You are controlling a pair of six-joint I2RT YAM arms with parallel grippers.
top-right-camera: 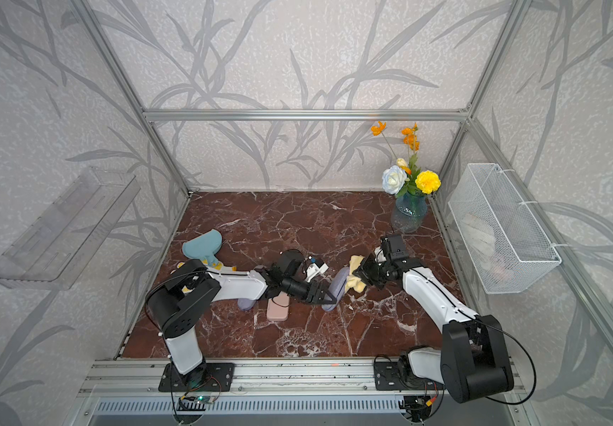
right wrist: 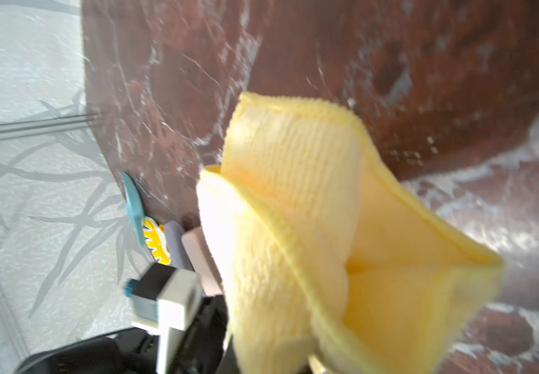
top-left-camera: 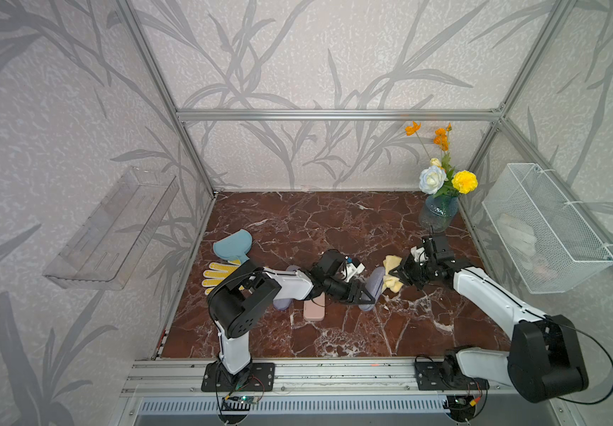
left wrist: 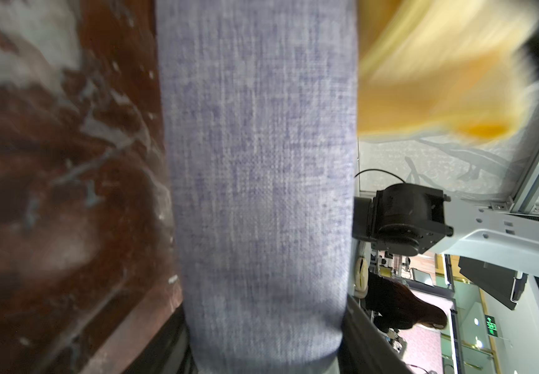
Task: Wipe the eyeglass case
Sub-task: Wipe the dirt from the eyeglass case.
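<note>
On the big brown marble table [top-left-camera: 334, 228], near the middle, the left claw [top-left-camera: 366, 297] grips the purple-grey eyeglass case [top-left-camera: 375, 282] and holds it tilted up. The right claw [top-left-camera: 396, 274] is closed on a yellow cloth [top-left-camera: 391, 262], which touches the case. Wiping looks started, not done. The back of the table has lots of room. A flower vase [top-left-camera: 437, 214] stands near the right arm, and a pink case [top-left-camera: 314, 311] lies by the left arm.

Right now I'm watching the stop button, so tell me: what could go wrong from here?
The left gripper pinches the grey-blue eyeglass case near its lower end only, while the yellow cloth in the right gripper meets it higher up; the case could pivot or slip out. The right arm's wrist sits close to the glass flower vase; a wide backward stroke might knock it over.
</note>
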